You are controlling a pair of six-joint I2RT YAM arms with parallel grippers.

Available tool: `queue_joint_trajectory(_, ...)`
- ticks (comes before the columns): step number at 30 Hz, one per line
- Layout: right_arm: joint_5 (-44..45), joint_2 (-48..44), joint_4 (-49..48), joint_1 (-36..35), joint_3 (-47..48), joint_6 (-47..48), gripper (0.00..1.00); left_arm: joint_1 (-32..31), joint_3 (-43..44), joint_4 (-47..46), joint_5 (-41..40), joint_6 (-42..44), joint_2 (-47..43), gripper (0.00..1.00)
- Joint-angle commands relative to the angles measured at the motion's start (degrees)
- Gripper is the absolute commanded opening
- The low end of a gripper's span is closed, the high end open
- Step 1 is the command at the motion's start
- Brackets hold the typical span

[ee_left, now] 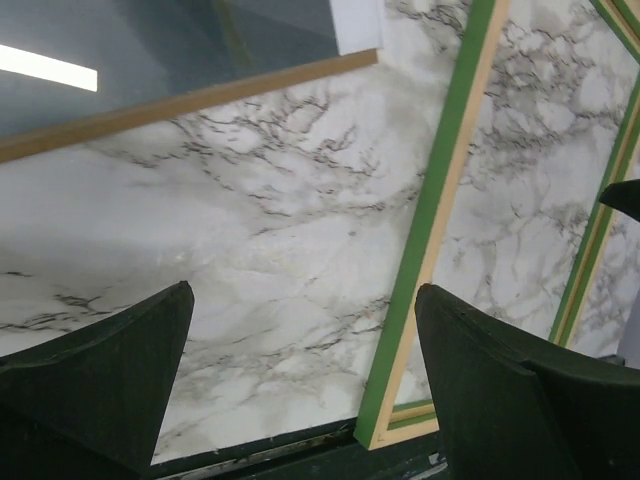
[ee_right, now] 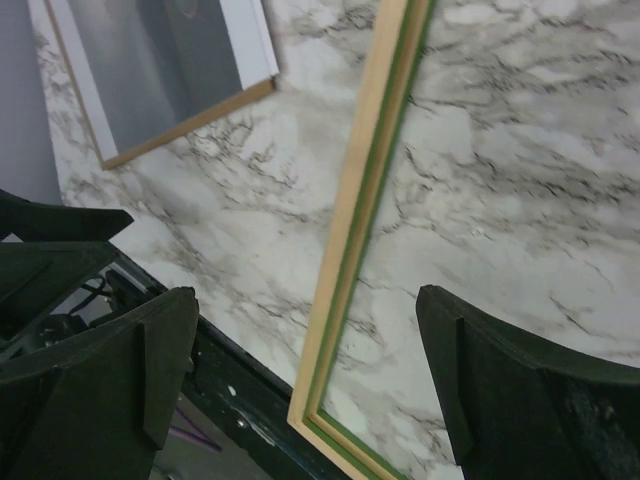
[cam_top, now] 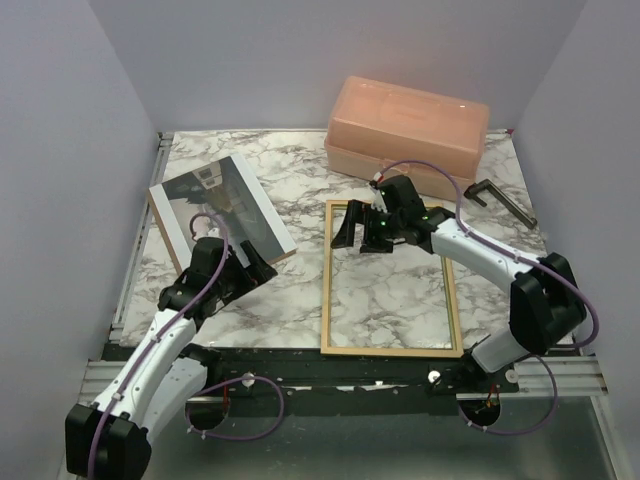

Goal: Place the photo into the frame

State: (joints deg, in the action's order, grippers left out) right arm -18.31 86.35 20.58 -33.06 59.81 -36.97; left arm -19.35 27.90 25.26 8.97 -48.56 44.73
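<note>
The photo (cam_top: 222, 212), a grey print with a white border, lies at the back left on a brown board. It also shows in the left wrist view (ee_left: 150, 50) and the right wrist view (ee_right: 160, 70). The frame (cam_top: 327, 285) lies flat in the middle, pale wood up, with bare marble inside it. Its green-edged left rail shows in the left wrist view (ee_left: 430, 220) and the right wrist view (ee_right: 365, 200). My left gripper (cam_top: 255, 268) (ee_left: 300, 330) is open and empty between photo and frame. My right gripper (cam_top: 360, 238) (ee_right: 305, 320) is open and empty above the frame's left side.
A peach plastic box (cam_top: 405, 130) stands at the back right. A dark L-shaped tool (cam_top: 500, 200) lies right of it. A black rail (cam_top: 350, 365) runs along the table's near edge. Grey walls close in the left, right and back.
</note>
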Motion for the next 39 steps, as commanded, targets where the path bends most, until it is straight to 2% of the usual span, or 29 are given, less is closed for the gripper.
queue_joint_trajectory(1, -3.8, 6.2, -5.0, -1.5, 5.7, -1.3, 1.00, 5.9, 3.6, 9.9, -2.5, 6.0, -1.4, 0.93)
queue_joint_trajectory(7, -4.8, 15.7, -6.4, -3.3, 13.1, -0.7, 0.99, 7.1, 8.8, 13.3, -3.1, 8.1, -1.9, 0.92)
queue_joint_trajectory(13, -7.3, 24.9, -6.9, -4.8, 21.2, 0.1, 0.93, 7.1, 13.9, 16.0, -1.7, 9.8, -6.6, 0.92)
queue_joint_trajectory(22, -5.1, 37.7, -1.4, -7.4, 32.9, 3.3, 0.80, 7.1, 17.9, 12.6, 9.7, 8.7, -18.5, 0.93)
queue_joint_trajectory(28, -0.5, 42.0, 1.6, -7.6, 36.0, 5.5, 0.74, 7.1, 20.4, 12.3, 12.9, 6.2, -23.0, 0.93)
queue_joint_trajectory(39, -4.1, 47.5, -0.7, -8.1, 38.5, 3.8, 0.58, 7.1, 21.3, 13.6, 13.9, 5.7, -24.0, 0.93)
